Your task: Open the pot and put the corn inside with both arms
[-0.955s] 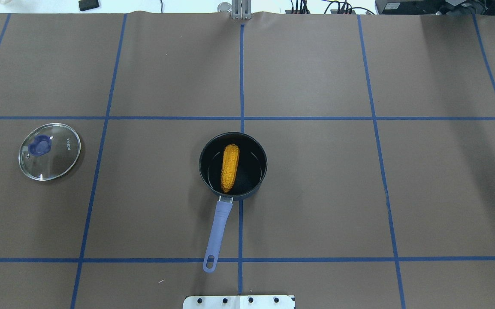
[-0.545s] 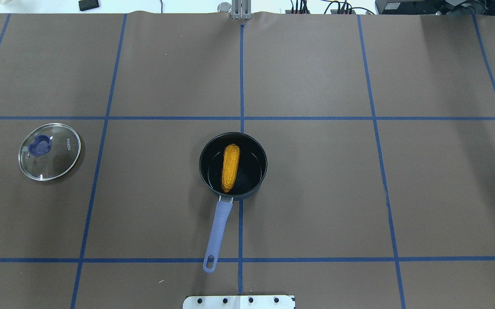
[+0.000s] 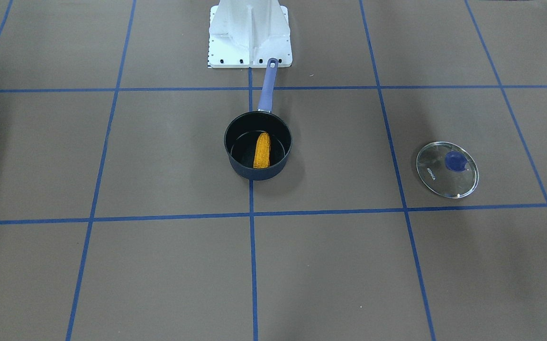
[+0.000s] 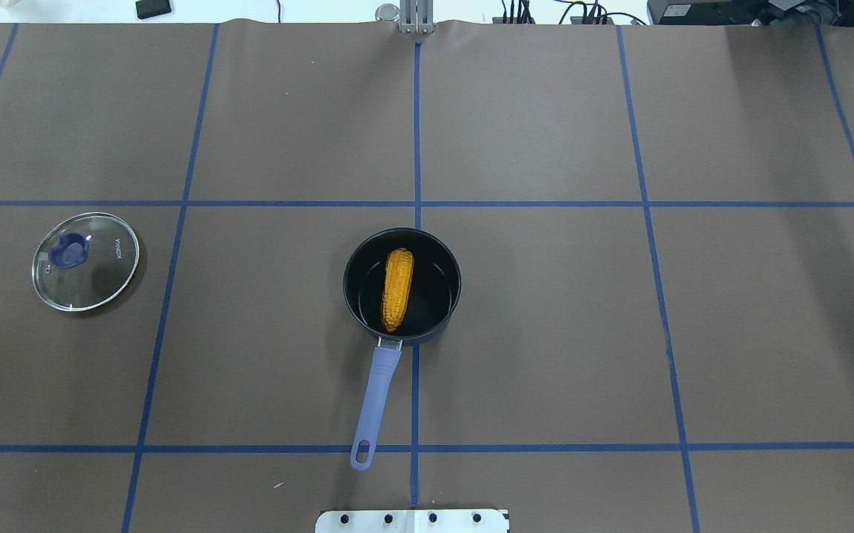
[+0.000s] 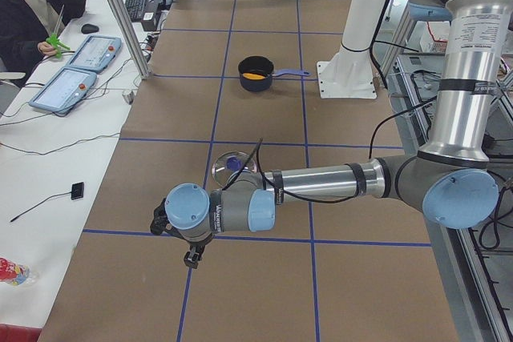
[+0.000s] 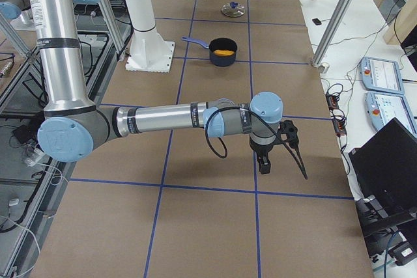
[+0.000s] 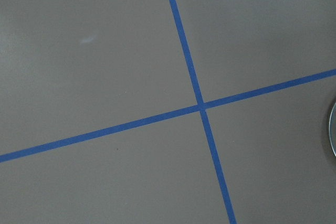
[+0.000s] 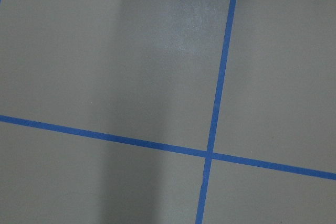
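Note:
The dark navy pot (image 4: 348,285) stands open at the table's middle, its lavender handle (image 4: 375,400) pointing toward my base. The orange-yellow corn (image 4: 397,289) lies inside it, also seen in the front view (image 3: 261,150). The glass lid (image 4: 98,277) with its blue knob lies flat on the table far to the left, apart from the pot. My left gripper (image 5: 192,258) shows only in the exterior left view, beyond the lid near the table's end. My right gripper (image 6: 264,164) shows only in the exterior right view, far from the pot. Both are open.
Blue tape lines grid the brown table cover. The white robot base plate (image 3: 250,42) sits just behind the pot handle. The left wrist view shows a sliver of the lid's rim (image 7: 333,135). An operator (image 5: 32,14) sits at a side desk.

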You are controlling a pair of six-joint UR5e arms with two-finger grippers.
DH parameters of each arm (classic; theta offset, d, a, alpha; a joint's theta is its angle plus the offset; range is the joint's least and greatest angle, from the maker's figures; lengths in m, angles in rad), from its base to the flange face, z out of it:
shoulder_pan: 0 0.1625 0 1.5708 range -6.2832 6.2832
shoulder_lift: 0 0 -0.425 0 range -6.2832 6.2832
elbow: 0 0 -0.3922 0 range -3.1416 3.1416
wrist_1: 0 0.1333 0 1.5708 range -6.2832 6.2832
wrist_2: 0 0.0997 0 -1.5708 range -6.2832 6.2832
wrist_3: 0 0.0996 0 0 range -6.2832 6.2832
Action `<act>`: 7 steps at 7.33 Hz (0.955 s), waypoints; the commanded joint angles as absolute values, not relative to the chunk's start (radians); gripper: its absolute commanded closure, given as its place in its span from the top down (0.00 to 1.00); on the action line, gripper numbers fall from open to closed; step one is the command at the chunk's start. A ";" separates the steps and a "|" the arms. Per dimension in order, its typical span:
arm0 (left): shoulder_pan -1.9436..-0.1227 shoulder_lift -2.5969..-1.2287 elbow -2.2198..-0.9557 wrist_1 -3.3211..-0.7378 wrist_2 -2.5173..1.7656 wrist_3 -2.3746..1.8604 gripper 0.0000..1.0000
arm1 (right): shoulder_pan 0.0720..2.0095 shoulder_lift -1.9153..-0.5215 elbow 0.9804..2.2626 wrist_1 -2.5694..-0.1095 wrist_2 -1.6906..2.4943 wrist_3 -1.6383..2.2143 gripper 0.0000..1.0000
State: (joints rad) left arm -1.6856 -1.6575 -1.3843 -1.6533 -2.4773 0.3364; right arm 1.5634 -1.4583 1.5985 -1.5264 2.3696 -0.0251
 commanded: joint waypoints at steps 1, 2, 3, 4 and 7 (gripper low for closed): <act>-1.689 -1.657 -1.385 -1.654 -2.476 0.334 0.98 | 1.565 -1.465 1.598 -1.526 2.376 -0.025 1.00; -1.689 -1.657 -1.384 -1.654 -2.476 0.333 0.98 | 1.565 -1.468 1.598 -1.526 2.373 -0.025 1.00; -1.690 -1.657 -1.384 -1.654 -2.476 0.333 0.98 | 1.565 -1.467 1.594 -1.526 2.367 -0.026 1.00; -1.690 -1.657 -1.384 -1.654 -2.476 0.333 0.98 | 1.565 -1.468 1.594 -1.528 2.370 -0.025 1.00; -1.690 -1.655 -1.384 -1.654 -2.476 0.333 0.98 | 1.563 -1.463 1.585 -1.528 2.364 -0.025 1.00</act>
